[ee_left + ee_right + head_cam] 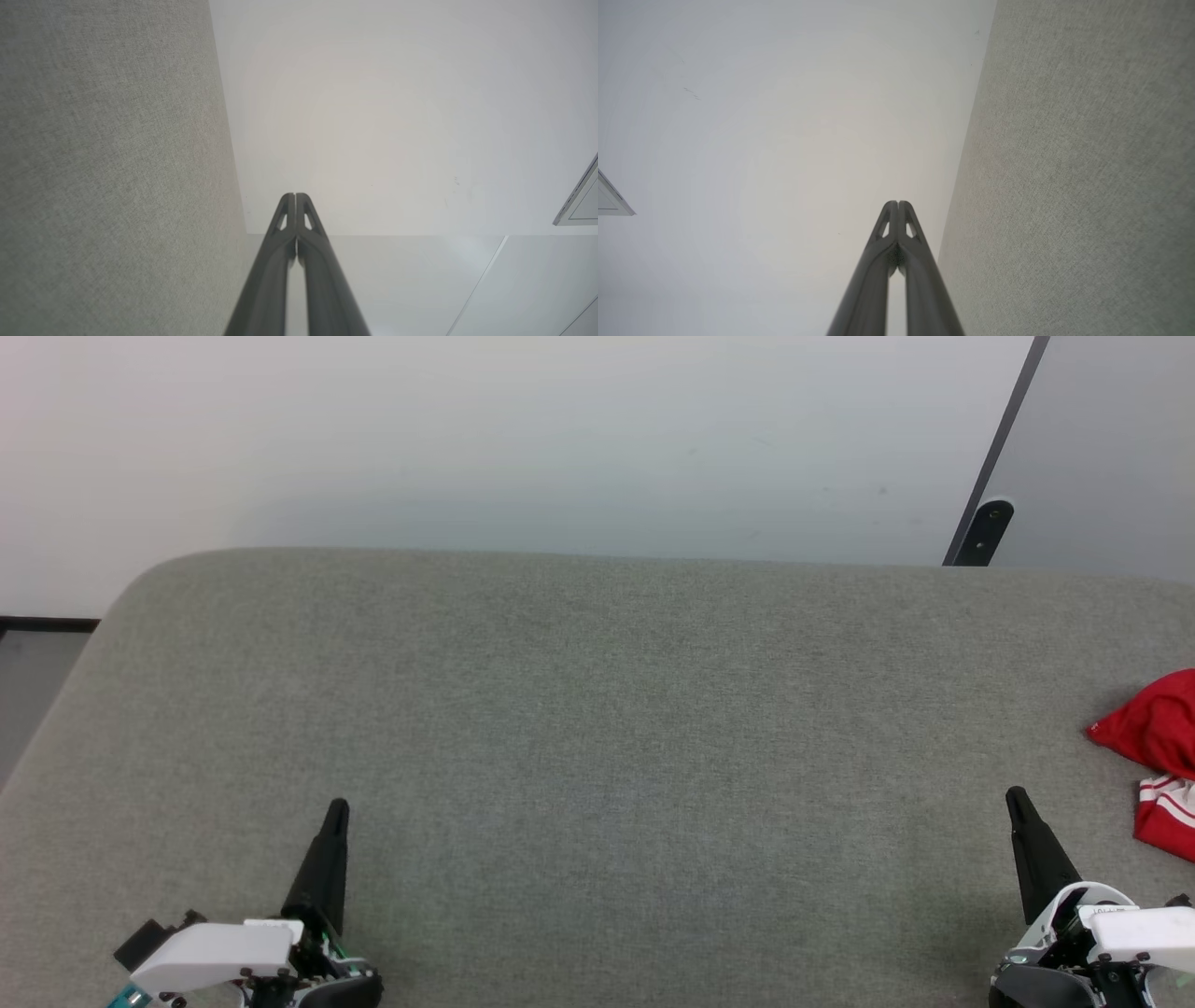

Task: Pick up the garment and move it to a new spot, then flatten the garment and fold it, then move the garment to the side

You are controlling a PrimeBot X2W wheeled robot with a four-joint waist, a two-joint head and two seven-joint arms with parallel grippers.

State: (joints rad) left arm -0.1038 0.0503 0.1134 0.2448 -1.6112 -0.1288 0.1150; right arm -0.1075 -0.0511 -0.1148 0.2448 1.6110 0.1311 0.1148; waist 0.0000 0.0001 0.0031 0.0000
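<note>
The red garment (1162, 756) lies bunched at the far right edge of the head view, partly cut off, with a bit of red-white striped trim showing. My right gripper (1015, 796) stands at the lower right, shut and empty, its tip a short way left of the garment. At the lower left my left gripper (337, 807) is also shut and empty, far from the garment. In the left wrist view the fingertips (295, 196) of my left gripper (295, 195) meet. The right wrist view shows my right gripper (898, 203) with its tips together too.
A wide grey fabric-covered table (597, 728) spreads before me, with a rounded far-left corner. Behind it rises a pale wall (523, 439). A dark slanted post (990, 513) with a grey panel stands at the back right. Floor shows past the table's left edge.
</note>
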